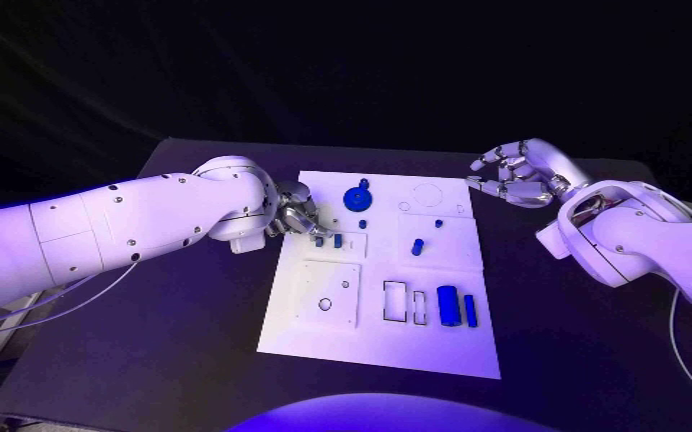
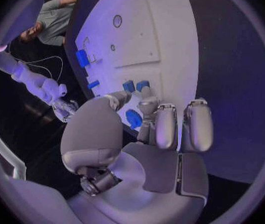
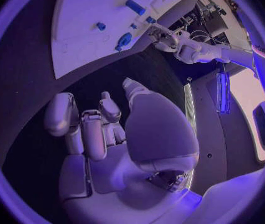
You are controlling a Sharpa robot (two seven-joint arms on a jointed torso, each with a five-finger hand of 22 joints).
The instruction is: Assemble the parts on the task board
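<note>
Parts: two small blue parts (image 1: pixel 329 241) stand side by side near the task board's (image 1: pixel 433 347) left edge.
Nearer hand: left robot hand (image 1: pixel 296 216), fingers apart, nothing held, just beside them.
Far hand: right robot hand (image 1: pixel 516 176), curled, nothing held, off the right far corner.

Left hand (image 1: pixel 296 215) at task board (image 1: pixel 378 347) left edge, beside small blue parts (image 1: pixel 329 241); right hand (image 1: pixel 519 176) off board, empty.

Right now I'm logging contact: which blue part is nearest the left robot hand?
The small blue pair by the left robot hand's fingertips; other parts lie farther right.
</note>
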